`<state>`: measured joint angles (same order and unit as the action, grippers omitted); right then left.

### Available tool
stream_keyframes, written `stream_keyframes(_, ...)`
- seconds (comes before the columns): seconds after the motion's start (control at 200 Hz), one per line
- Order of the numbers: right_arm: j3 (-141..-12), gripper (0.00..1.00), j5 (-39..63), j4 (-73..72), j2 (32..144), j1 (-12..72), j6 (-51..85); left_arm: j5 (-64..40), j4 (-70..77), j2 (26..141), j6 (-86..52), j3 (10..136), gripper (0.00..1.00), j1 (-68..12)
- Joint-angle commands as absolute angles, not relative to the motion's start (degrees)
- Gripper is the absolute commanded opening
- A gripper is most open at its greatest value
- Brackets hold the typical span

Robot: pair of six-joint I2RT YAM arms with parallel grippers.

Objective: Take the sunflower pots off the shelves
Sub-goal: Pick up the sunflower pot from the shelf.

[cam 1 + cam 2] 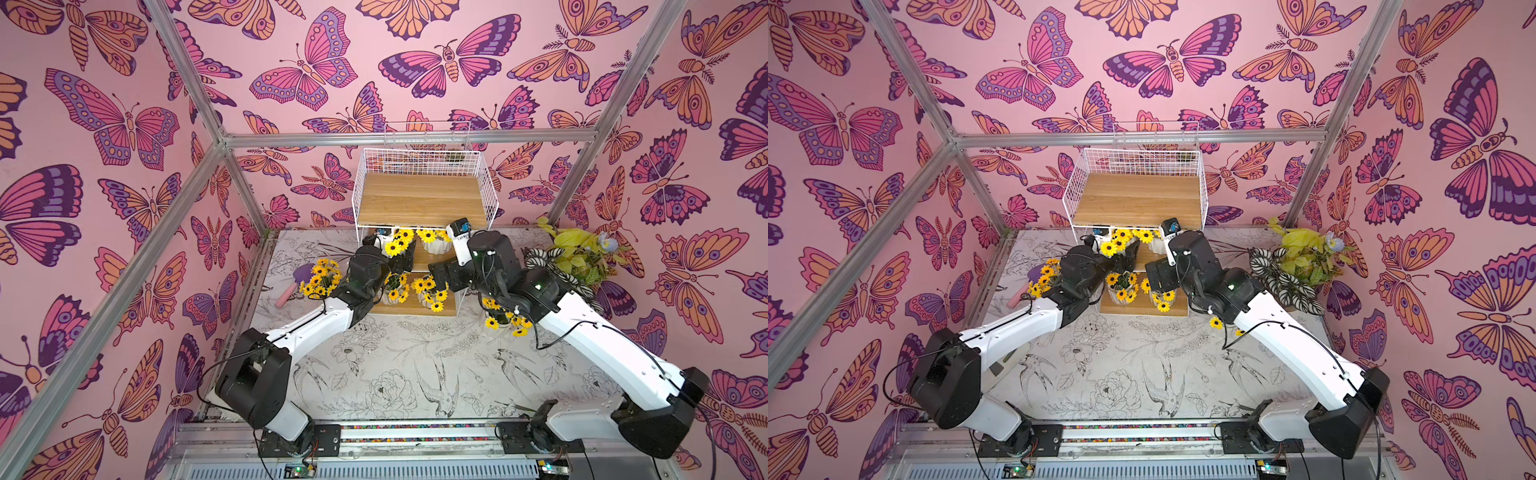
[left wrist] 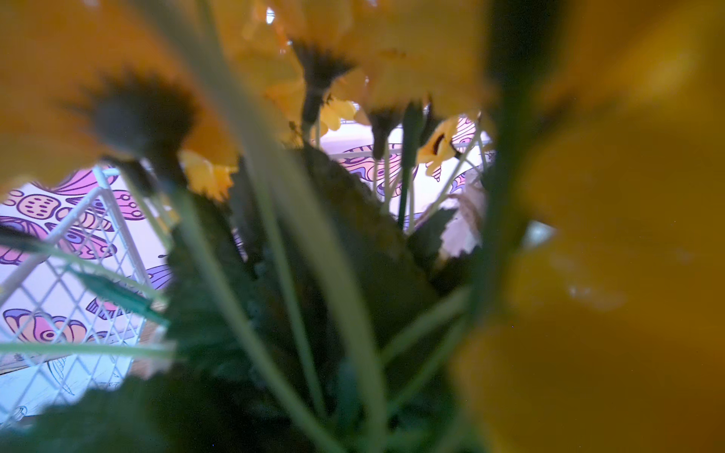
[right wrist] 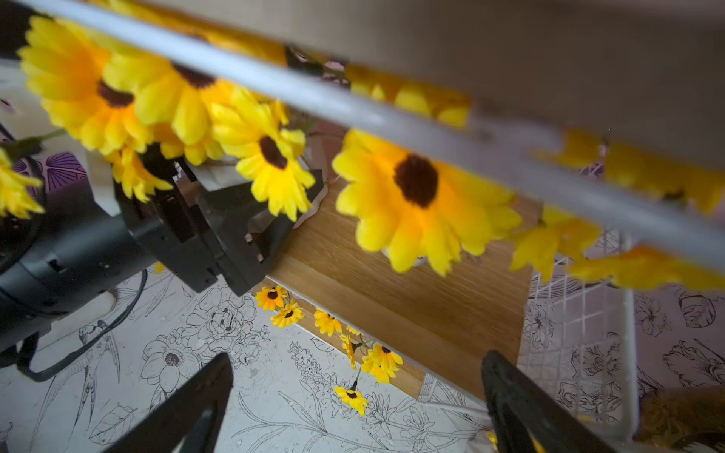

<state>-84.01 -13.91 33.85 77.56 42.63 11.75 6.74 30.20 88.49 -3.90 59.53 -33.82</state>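
the three-tier white wire-grid rack with light wooden boards [image 1: 419, 199] stands at the back of a table covered in a black-line bird-and-flower print [image 1: 399, 365]. its middle tier holds two small white ribbed sunflower pots with bushy yellow, dark-centred artificial blooms: the left middle pot [image 1: 395, 246] and the right middle pot [image 1: 435, 244]. the bottom tier holds two more side by side, the left bottom pot [image 1: 394, 291] and the right bottom pot [image 1: 432, 293]. two stand on the table: the left table pot [image 1: 321, 279] just beside the rack, and the right table pot [image 1: 505, 320] partly under the right arm. that makes six, four of them shelved.

the black, angular left gripper [image 3: 255, 235] reaches into the middle tier with its jaws either side of the left middle pot; whether they press on it cannot be told. the right gripper [image 3: 357, 361] hangs in front of the rack, its black fingers [image 3: 188, 404] spread wide.

a plant with striped black-and-white and lime-green leaves [image 1: 557, 266] stands at the right back corner.
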Motion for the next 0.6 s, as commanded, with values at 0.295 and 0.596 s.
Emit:
stream_keyframes(0.295,-87.4,0.99,-12.1,34.2,80.5,40.3,11.0,-5.4,17.4,86.4,-4.1,60.5,0.64,-33.4)
stream_keyframes(0.596,-88.3,0.99,-10.9,33.4,81.8,39.0,11.0,-7.9,11.7,85.0,-6.2,62.3,0.64,-33.0)
